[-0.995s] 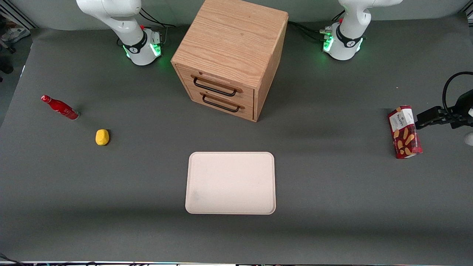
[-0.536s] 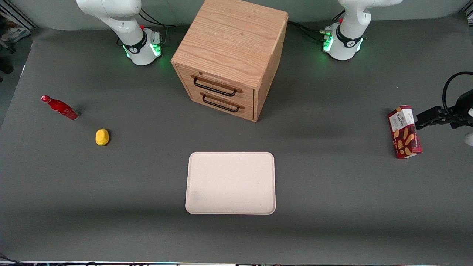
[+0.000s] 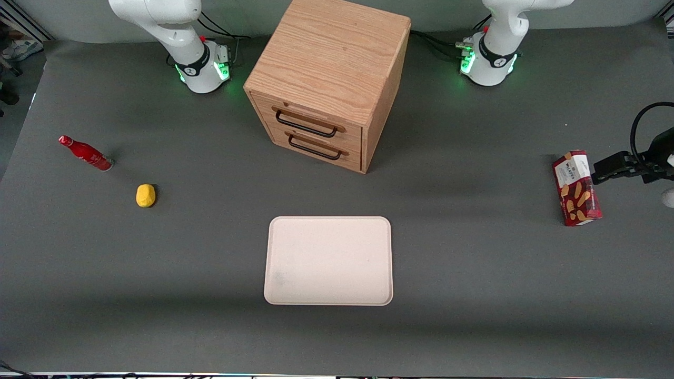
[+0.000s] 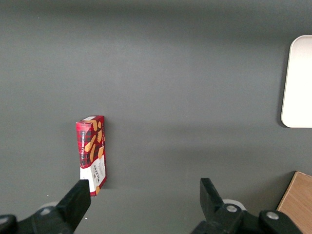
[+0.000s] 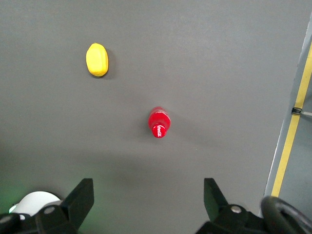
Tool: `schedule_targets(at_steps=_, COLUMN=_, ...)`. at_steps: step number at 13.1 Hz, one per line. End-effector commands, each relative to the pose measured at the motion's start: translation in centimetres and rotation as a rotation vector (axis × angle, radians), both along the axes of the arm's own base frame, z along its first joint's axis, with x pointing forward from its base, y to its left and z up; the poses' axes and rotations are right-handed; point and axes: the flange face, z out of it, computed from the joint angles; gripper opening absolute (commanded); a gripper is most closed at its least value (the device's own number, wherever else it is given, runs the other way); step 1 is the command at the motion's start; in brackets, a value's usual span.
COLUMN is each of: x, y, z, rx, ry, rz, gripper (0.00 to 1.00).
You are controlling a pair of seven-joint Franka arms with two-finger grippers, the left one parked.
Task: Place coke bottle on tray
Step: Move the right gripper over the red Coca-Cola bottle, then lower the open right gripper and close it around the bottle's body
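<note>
The coke bottle [image 3: 84, 153], small, slim and red with a red cap, stands upright on the grey table toward the working arm's end. The right wrist view looks down on the coke bottle [image 5: 159, 122] cap-first. My gripper [image 5: 148, 195] hangs high above the table near it, open wide, with nothing between its fingers and well apart from the bottle. It does not show in the front view. The cream tray [image 3: 328, 260] lies flat and bare at mid-table, nearer the front camera than the cabinet, and an edge of the tray [image 4: 298, 83] shows in the left wrist view.
A yellow lemon-like object [image 3: 146, 195] lies beside the bottle, nearer the tray, and shows as the yellow object [image 5: 97, 59] from the wrist. A wooden two-drawer cabinet [image 3: 329, 79] stands mid-table. A red biscuit box [image 3: 576, 188] lies toward the parked arm's end. The table edge [image 5: 292, 122] runs close to the bottle.
</note>
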Motion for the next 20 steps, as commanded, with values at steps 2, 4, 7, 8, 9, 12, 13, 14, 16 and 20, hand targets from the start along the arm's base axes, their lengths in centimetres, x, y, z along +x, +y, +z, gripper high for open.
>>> schedule_targets(at_steps=2, x=-0.6, y=0.4, z=-3.5, rx=-0.006, ry=-0.018, rz=0.037, gripper=1.0)
schedule_targets(at_steps=4, x=-0.4, y=0.2, z=-5.8, rx=-0.009, ry=-0.027, rz=0.034, gripper=1.0)
schedule_targets(at_steps=7, x=0.3, y=0.1, z=-9.6, rx=-0.026, ry=-0.044, rz=0.039, gripper=1.0)
schedule_targets(at_steps=8, x=0.3, y=0.0, z=-10.7, rx=-0.032, ry=-0.055, rz=0.051, gripper=1.0)
schedule_targets(at_steps=9, x=0.1, y=-0.1, z=-12.0, rx=-0.034, ry=-0.061, rz=0.059, gripper=1.0)
schedule_targets(at_steps=12, x=-0.1, y=-0.5, z=-15.1, rx=-0.035, ry=-0.054, rz=0.051, gripper=1.0)
schedule_targets(at_steps=13, x=0.1, y=-0.5, z=-15.7, rx=-0.036, ry=-0.049, rz=0.048, gripper=1.0)
schedule_targets(at_steps=14, x=0.4, y=-0.6, z=-16.4, rx=-0.047, ry=-0.046, rz=0.049, gripper=1.0)
schedule_targets(at_steps=16, x=1.0, y=-0.6, z=-18.3, rx=-0.065, ry=-0.032, rz=0.054, gripper=1.0)
schedule_targets(at_steps=20, x=0.0, y=0.2, z=-21.2, rx=-0.068, ry=-0.047, rz=0.057, gripper=1.0)
